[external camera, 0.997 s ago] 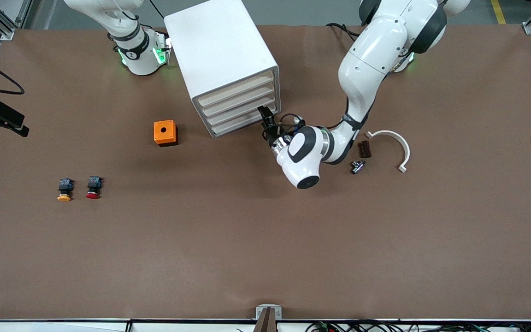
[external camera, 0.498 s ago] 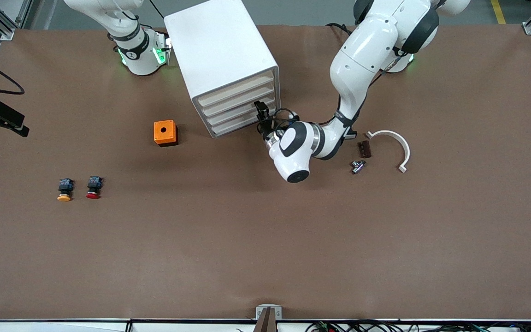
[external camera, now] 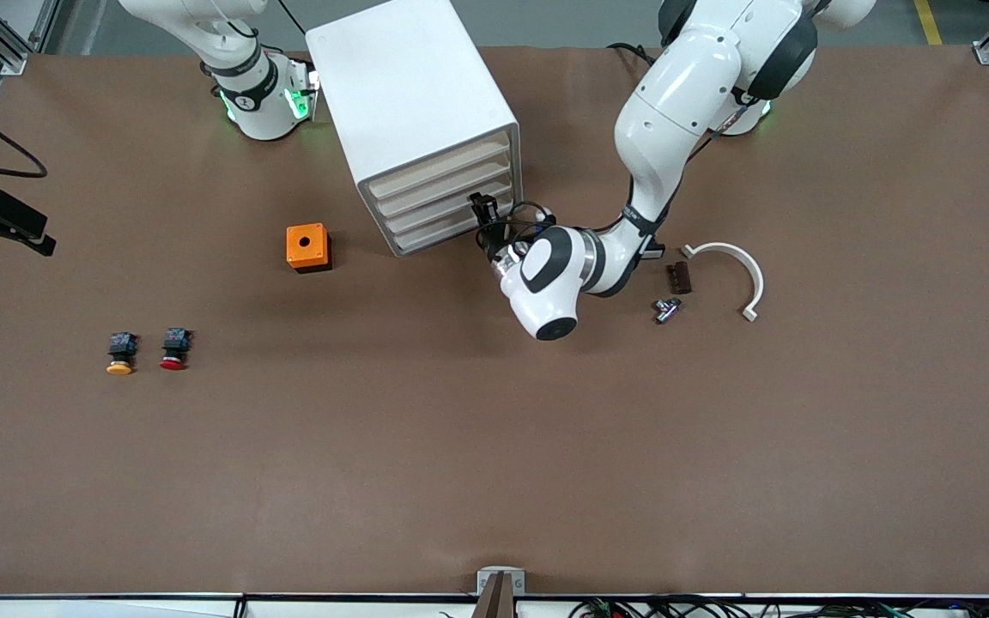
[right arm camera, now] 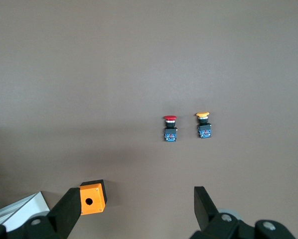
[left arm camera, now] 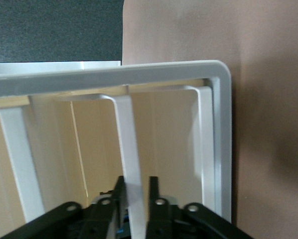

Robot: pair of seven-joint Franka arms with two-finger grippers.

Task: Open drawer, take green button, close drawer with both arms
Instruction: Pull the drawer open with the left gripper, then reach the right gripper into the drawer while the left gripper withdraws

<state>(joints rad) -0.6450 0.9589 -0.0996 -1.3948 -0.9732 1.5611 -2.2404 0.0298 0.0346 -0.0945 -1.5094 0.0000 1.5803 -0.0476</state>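
Note:
The white cabinet [external camera: 409, 94] stands between the arms' bases with all four beige drawers shut. The lowest drawer [external camera: 439, 233] is the front nearest the table. My left gripper [external camera: 484, 209] is at the cabinet's front, at the end toward the left arm, level with the lower drawers. In the left wrist view it [left arm camera: 135, 184] is narrowly open, its fingers on either side of a white strip [left arm camera: 129, 139] beside the lowest beige front [left arm camera: 169, 139]. My right gripper [right arm camera: 135, 196] is open and empty, high over the table; it is at the left edge of the front view. The green button is hidden.
An orange box [external camera: 306, 246] with a round hole sits beside the cabinet toward the right arm's end. A yellow-capped button [external camera: 120, 354] and a red-capped one [external camera: 174, 349] lie nearer the front camera. A white curved piece [external camera: 739, 266], a brown block [external camera: 678, 277] and a metal part [external camera: 665, 309] lie by the left arm.
My left arm has swung toward the cabinet and its gripper has closed in on the lower drawer fronts. The right arm has not visibly moved.

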